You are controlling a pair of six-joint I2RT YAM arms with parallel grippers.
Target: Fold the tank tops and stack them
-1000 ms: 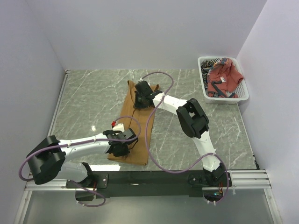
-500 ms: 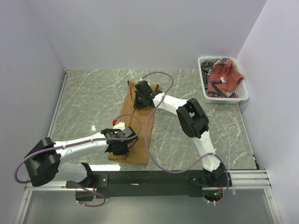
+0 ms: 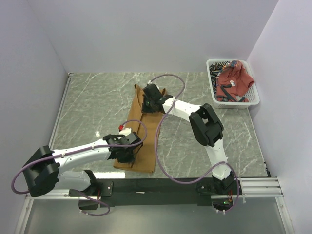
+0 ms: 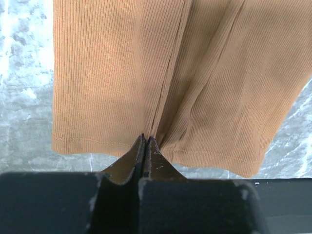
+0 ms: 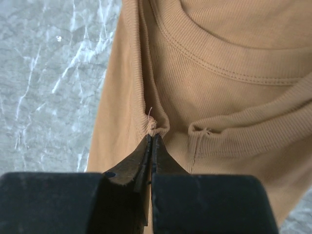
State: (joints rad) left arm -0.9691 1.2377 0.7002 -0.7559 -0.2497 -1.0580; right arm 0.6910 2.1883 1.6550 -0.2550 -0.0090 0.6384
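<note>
Your 2 arms, the left arm (image 3: 83, 153) and the right arm (image 3: 207, 127), are built of white tubes joined by chunky black housings. A thin purple cable (image 3: 156, 144) trails in loose loops off each one. Both bases are bolted to a black rail (image 3: 161, 185). There's a small red mark (image 3: 119, 127) beside a white block at the left wrist. In each wrist view you see 2 matte black fingers (image 4: 129, 158), tapering from a blocky black body to thin points.

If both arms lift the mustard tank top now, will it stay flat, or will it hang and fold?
Probably floppy: the mustard tank top bunches into ridges where the left fingers and right fingers pinch it. Its thin ribbed knit looks light, so it should sag between the two pinches. Such small pinches may slip.
</note>
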